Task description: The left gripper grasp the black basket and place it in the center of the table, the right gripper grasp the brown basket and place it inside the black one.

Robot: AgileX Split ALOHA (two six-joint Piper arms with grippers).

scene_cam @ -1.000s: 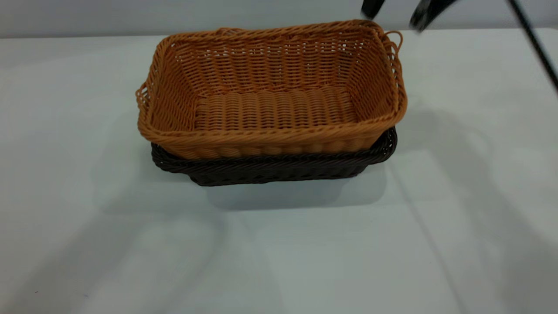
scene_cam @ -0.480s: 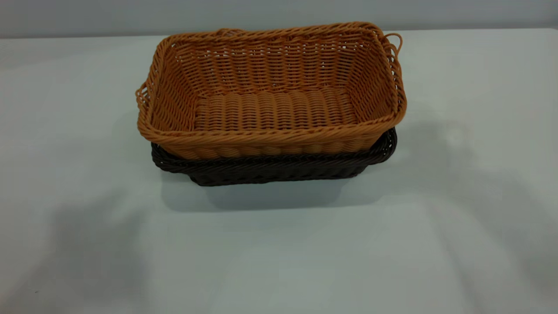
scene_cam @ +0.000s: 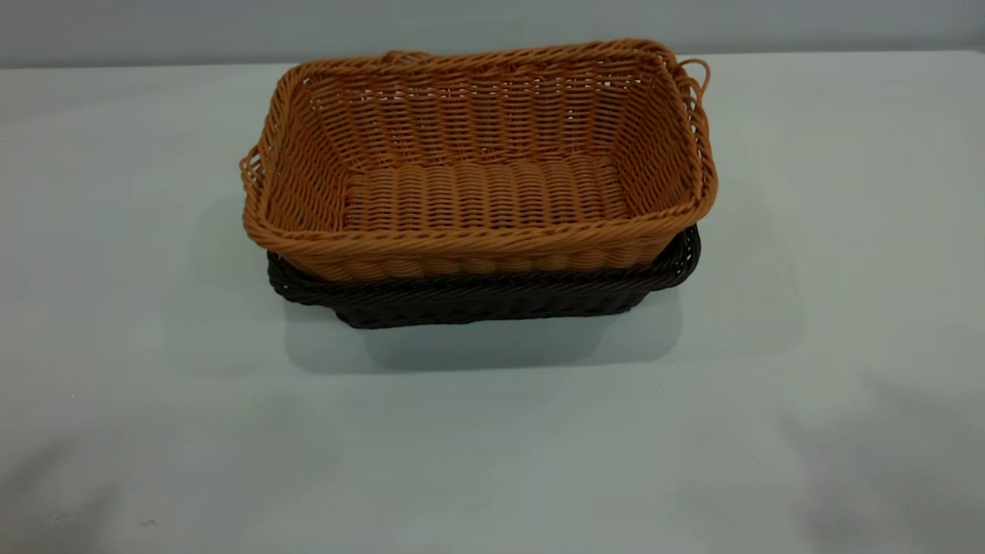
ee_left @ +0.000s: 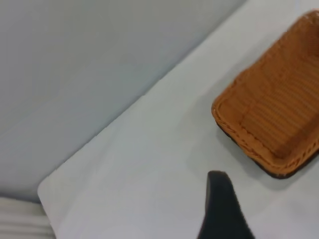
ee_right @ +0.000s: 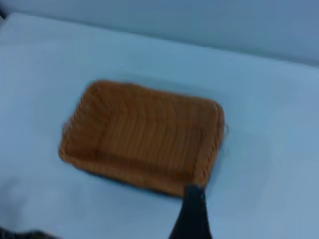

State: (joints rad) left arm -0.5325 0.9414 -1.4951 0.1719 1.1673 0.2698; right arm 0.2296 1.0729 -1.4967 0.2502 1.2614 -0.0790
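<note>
The brown basket (scene_cam: 481, 158) sits nested inside the black basket (scene_cam: 492, 296) at the middle of the table (scene_cam: 492, 446). Only the black basket's rim and lower wall show beneath it. Both also show in the left wrist view, brown basket (ee_left: 274, 114) over a thin black basket edge (ee_left: 279, 174), and the brown basket shows in the right wrist view (ee_right: 144, 137). My left gripper (ee_left: 222, 209) and right gripper (ee_right: 192, 214) each show only as a black tip, high above the table and apart from the baskets. Neither shows in the exterior view.
A pale wall (scene_cam: 492, 23) runs behind the table's far edge. The table's corner and side edge (ee_left: 50, 186) show in the left wrist view. Soft arm shadows lie on the table's near corners (scene_cam: 885, 462).
The right arm's dark parts at the upper right of the exterior view have left the picture. The arm shadows have drawn back toward the near corners. The baskets have not moved.
</note>
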